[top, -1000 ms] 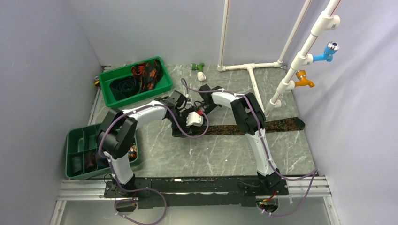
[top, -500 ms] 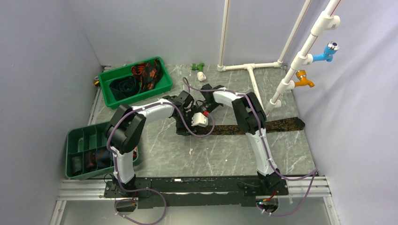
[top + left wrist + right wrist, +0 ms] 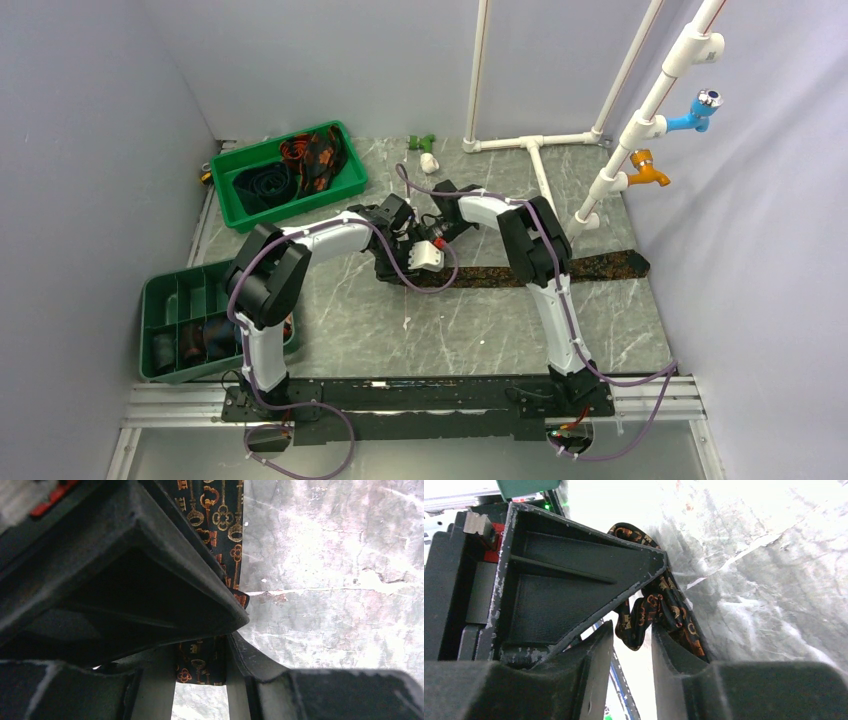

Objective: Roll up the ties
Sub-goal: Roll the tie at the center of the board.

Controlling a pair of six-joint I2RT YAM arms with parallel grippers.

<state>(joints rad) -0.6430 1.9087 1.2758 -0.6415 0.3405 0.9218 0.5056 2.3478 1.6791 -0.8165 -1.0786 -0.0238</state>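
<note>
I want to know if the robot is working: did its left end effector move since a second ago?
Yes. The left end effector shifted slightly right in the top view, farther from the far green tray.

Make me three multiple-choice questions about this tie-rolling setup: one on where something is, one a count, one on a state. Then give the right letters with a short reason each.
1. Where does the key-print tie lie?
A. On the floor.
B. Across the marble table, running out to the right.
C. Over a chair back.

2. How many green trays are on the table?
A. One.
B. Three.
C. Two.

3. Most of that tie's length is:
A. stretched out flat.
B. wound into a tight coil.
C. tied in a knot.

Answers:
1 B: the top view shows it on the table, from the centre to the right.
2 C: one sits at the far left and one at the near left.
3 A: it shows as a long straight strip.
</note>
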